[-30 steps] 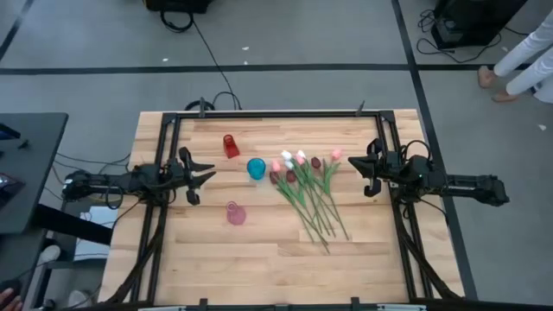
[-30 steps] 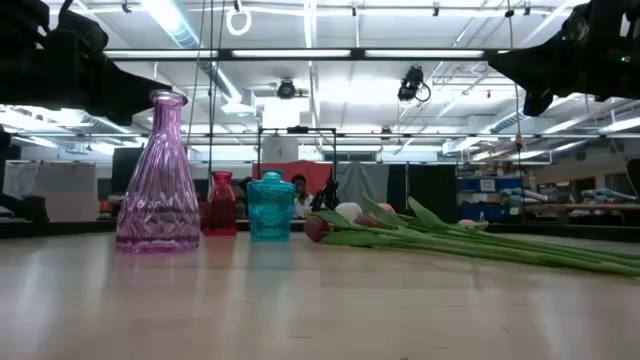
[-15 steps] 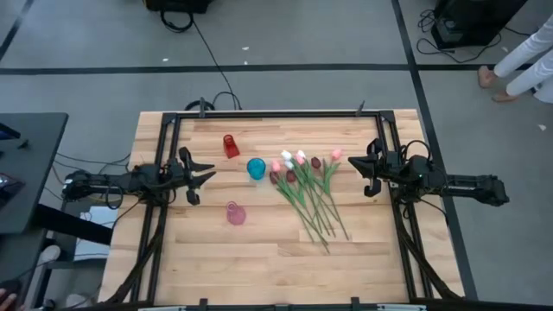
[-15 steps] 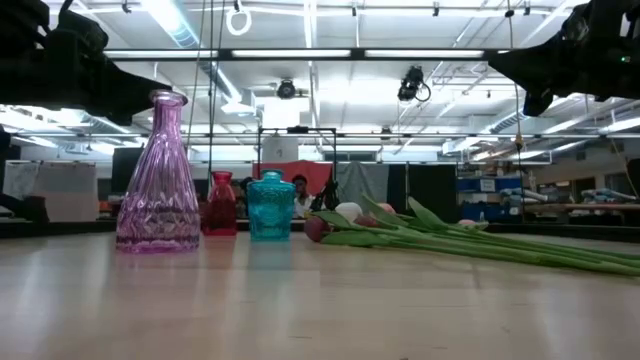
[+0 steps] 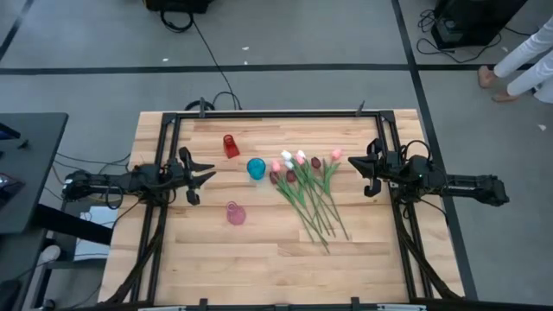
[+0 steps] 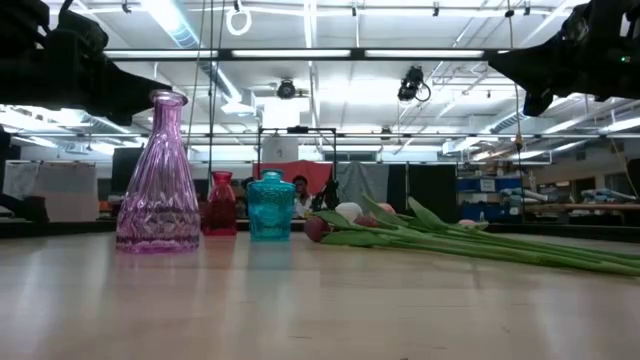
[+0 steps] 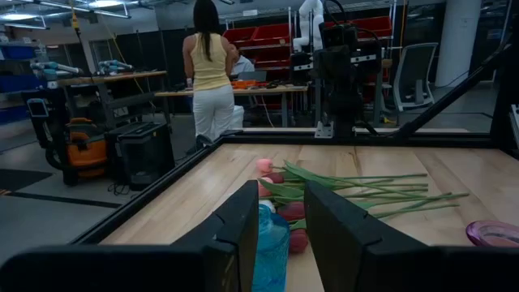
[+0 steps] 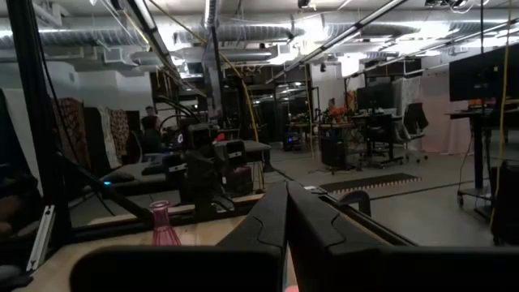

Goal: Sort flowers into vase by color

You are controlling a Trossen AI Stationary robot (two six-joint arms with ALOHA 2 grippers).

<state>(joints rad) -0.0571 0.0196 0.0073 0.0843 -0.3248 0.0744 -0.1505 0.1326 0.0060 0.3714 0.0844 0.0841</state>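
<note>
We see the flowers (image 5: 307,192) lying in a loose bundle on the wooden table (image 5: 259,259), right of centre, blooms toward the far edge and the vases, stems fanning toward the near edge. None is in a vase.

Three vases stand left of the bundle: a red vase (image 5: 231,145) farthest back, a teal vase (image 5: 256,168) just beside the blooms, a pink vase (image 5: 234,212) nearer the front, apart from the others.

Left gripper (image 5: 204,175) hovers above the table's left side, fingers spread apart, holding nothing; its wrist view looks past the teal vase toward the blooms.

Right gripper (image 5: 365,173) hovers at the right side, near the bundle, fingers pressed together on nothing.

A person (image 7: 206,77) stands in the room beyond the table
</note>
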